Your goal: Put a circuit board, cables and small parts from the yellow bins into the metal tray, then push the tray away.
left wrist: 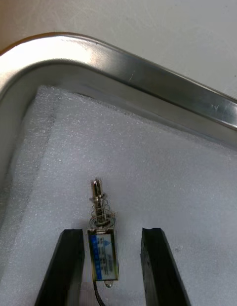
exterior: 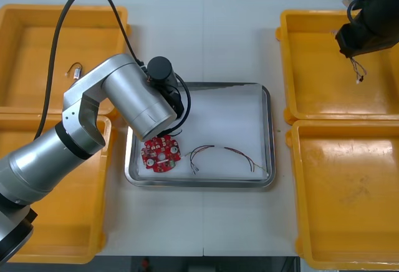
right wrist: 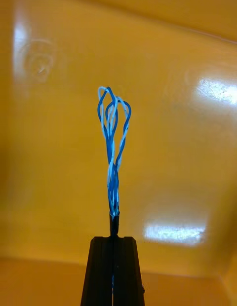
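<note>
In the left wrist view my left gripper [left wrist: 112, 233] stands open in the metal tray [left wrist: 148, 74], near one of its corners. A small metal part [left wrist: 102, 242] with a spring and pin lies on the white foam between the fingers, with a gap on each side. The left arm [exterior: 134, 100] covers the tray's [exterior: 269, 135] left part. A round red circuit board [exterior: 161, 153] and a thin dark cable [exterior: 227, 155] lie in the tray. My right gripper [exterior: 353, 55] hovers over the far right yellow bin [exterior: 312, 22], shut on a twisted blue and white cable [right wrist: 113, 138] that dangles from it.
Another small metal part [exterior: 75, 71] lies in the far left yellow bin [exterior: 37, 16]. The near left bin [exterior: 106, 222] and near right bin [exterior: 293, 184] flank the tray closely. Bare table [exterior: 199, 222] lies in front of the tray and beyond it.
</note>
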`<state>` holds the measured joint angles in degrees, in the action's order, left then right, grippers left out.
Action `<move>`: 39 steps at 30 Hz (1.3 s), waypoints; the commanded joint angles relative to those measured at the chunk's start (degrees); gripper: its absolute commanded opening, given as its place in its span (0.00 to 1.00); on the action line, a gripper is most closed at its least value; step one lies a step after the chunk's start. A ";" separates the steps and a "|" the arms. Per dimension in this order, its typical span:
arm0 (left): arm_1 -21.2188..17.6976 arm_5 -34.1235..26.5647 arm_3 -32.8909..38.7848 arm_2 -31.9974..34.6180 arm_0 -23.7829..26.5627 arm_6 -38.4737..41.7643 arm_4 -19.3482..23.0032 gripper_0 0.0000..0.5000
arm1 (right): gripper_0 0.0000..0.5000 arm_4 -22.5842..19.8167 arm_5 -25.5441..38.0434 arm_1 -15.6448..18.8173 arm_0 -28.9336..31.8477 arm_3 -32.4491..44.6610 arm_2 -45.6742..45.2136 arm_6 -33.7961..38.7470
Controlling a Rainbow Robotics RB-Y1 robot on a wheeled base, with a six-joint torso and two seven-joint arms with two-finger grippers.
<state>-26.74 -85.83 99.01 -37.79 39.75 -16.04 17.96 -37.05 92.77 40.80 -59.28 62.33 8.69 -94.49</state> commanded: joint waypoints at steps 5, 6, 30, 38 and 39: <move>-0.69 -0.21 3.73 -0.17 0.07 1.63 1.37 1.00 | 0.00 -1.71 11.38 2.35 4.00 15.89 -9.40 -5.44; -1.21 -1.00 4.78 0.35 0.33 1.63 2.60 1.00 | 0.00 -1.98 12.52 2.35 5.23 18.62 -9.93 -5.53; -19.76 -19.55 6.37 19.60 16.42 -7.60 32.57 1.00 | 0.00 -16.83 17.23 2.18 13.75 40.06 -12.30 -6.32; -21.87 -15.77 -5.15 21.09 18.61 -21.13 32.92 1.00 | 0.00 -19.20 16.13 2.26 13.75 46.65 -5.27 -6.32; -22.13 -14.01 -7.26 21.09 18.61 -23.33 32.66 1.00 | 0.00 -19.47 15.07 2.18 13.75 47.45 -3.60 -6.41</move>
<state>-46.21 -103.10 95.02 -18.01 55.40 -34.90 50.98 -55.43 109.64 40.98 -45.55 106.34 0.66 -98.53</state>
